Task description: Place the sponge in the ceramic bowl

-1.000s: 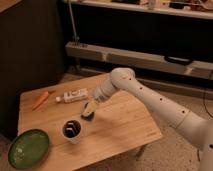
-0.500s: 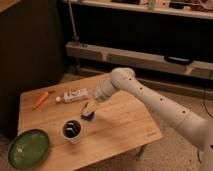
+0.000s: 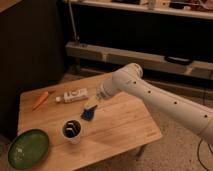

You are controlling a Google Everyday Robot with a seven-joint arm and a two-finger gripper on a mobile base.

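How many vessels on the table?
2: the wide green glazed ceramic bowl at the wooden table's near left corner; the small white cup right of it. None seems hidden. The gripper is by the dark blue sponge.

My arm (image 3: 155, 95) is a thick, smooth white shell, rounded all along and swelling into a bulbous joint. Small dark round spots dot the casing. From that joint a narrower, greyer wrist runs toward eight o'clock to my tool (image 3: 93, 106), just above the middle of the tabletop (image 3: 125, 127).
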